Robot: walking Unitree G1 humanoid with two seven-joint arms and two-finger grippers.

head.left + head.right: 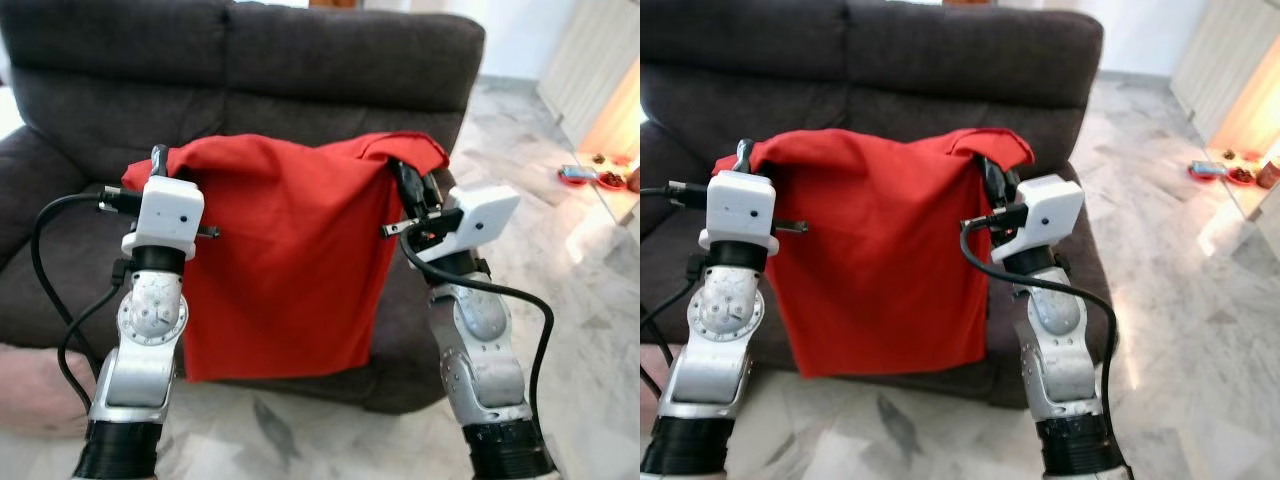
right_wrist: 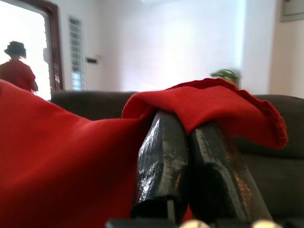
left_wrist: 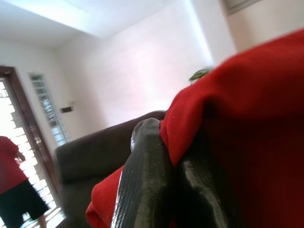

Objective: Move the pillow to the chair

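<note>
The flat red cloth pillow (image 1: 285, 260) hangs in the air in front of the dark grey fabric armchair (image 1: 250, 70). The left gripper (image 1: 160, 165) pinches its upper left corner, and the right gripper (image 1: 405, 180) pinches its upper right corner. White marble floor (image 1: 590, 330) lies around the armchair.

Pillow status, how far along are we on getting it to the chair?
Done: the red pillow is picked up, hanging in front of the dark armchair. In hand: the left gripper pinches its top left corner, the right gripper its top right corner, both shut on fabric. Left: carry it over the seat, lower it and release.
</note>
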